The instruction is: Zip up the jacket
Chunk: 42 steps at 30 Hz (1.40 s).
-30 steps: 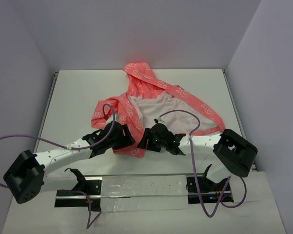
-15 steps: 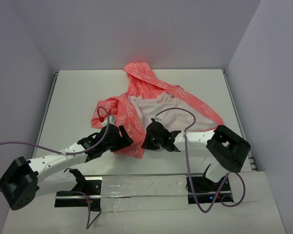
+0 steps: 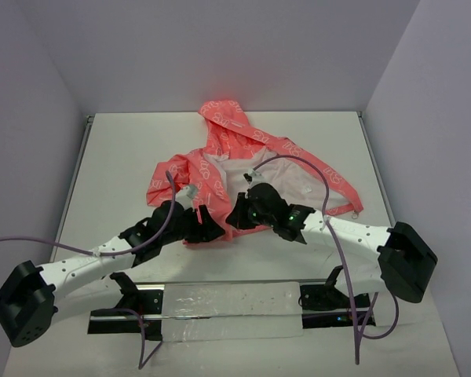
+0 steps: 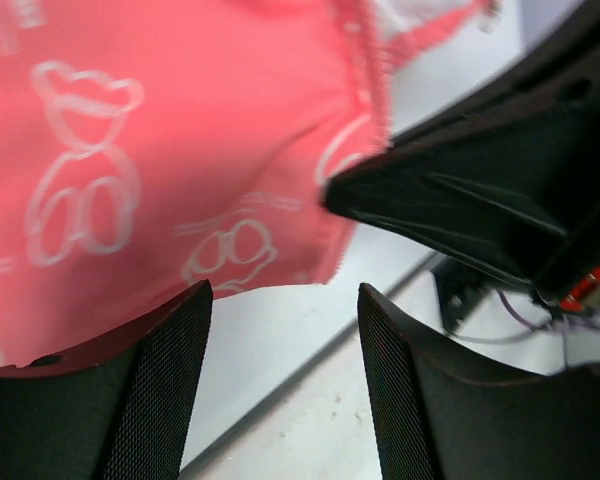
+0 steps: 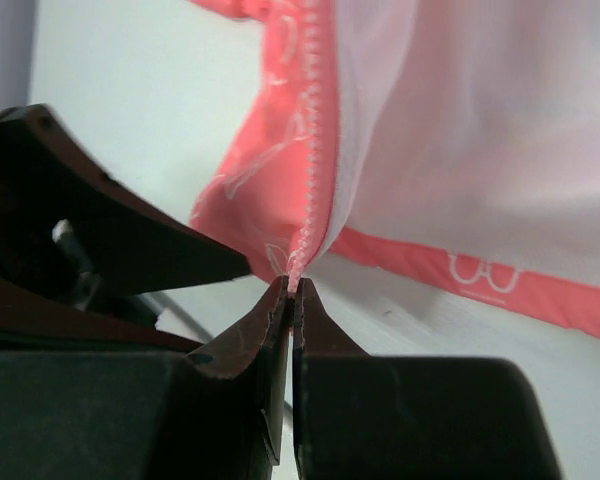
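- Your jacket (image 3: 243,157) lay open on the table (image 3: 125,149), with its hood (image 3: 224,118) toward the far edge and the pale lining (image 3: 247,169) showing.
- Your right fingers (image 5: 280,330) were pressed together, clamped on the bottom end of the zip edge (image 5: 308,150), where pink fabric met lining.
- Your left fingers (image 4: 150,400) stood apart and held nothing. The pink hem, printed with white bears (image 4: 80,190), lay just beyond their tips.
- In the top view, both pairs of fingers sat at the jacket's near hem, the left just beside the right, and the sleeves spread to either side.
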Each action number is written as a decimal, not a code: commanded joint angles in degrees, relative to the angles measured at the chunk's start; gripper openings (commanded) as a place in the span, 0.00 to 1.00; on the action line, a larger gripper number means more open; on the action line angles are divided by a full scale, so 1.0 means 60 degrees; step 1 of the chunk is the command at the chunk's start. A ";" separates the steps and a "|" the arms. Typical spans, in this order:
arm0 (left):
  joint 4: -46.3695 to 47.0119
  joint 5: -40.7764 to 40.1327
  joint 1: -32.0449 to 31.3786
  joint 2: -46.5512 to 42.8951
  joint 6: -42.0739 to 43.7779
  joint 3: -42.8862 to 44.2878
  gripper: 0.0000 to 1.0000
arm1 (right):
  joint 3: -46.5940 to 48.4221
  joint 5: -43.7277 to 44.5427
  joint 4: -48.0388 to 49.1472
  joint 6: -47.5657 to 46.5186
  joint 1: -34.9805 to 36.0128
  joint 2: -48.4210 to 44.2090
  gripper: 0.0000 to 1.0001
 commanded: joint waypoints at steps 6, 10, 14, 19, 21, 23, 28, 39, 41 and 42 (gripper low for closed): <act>0.1778 0.2244 0.0080 -0.1042 0.0999 -0.0122 0.61 | 0.0129 -0.1110 0.0969 -0.0569 -0.0623 -0.1397 0.00; 0.1881 0.2074 0.0109 -0.1454 0.0864 -0.0301 0.64 | -0.0023 -0.2190 0.1328 -0.0393 -0.1161 -0.1520 0.00; 0.1815 0.1676 0.0109 -0.1751 0.0753 -0.0367 0.83 | 0.0111 -0.2898 0.1254 -0.0486 -0.1450 -0.1674 0.00; 0.1450 0.0860 0.0124 -0.2327 0.0833 -0.0266 0.92 | 0.0451 -0.3394 0.0690 -0.0595 -0.1723 -0.1523 0.00; 0.1133 0.0487 0.0155 -0.2520 0.0885 -0.0224 0.89 | 0.0809 -0.3267 -0.0211 -0.0984 -0.1903 -0.1123 0.00; 0.0979 0.0394 0.0203 -0.2536 0.0870 -0.0237 0.88 | 0.0704 -0.3281 -0.0694 -0.1230 -0.2413 -0.0827 0.00; 0.1027 0.0359 0.0226 -0.2278 0.0598 -0.0408 0.88 | -0.0440 -0.3213 -0.0217 -0.1485 -0.3311 -0.0511 0.00; 0.1324 0.0468 0.0219 -0.1062 0.0299 -0.0159 0.86 | -0.1057 -0.3529 0.0206 -0.2118 -0.3427 0.1261 0.39; 0.1347 0.0480 0.0222 -0.0986 0.0306 -0.0150 0.86 | -0.1149 -0.3569 0.0285 -0.2167 -0.3427 0.1297 0.43; 0.1347 0.0489 0.0213 -0.0905 0.0306 -0.0132 0.86 | -0.1229 -0.3640 0.0455 -0.2194 -0.3427 0.1324 0.45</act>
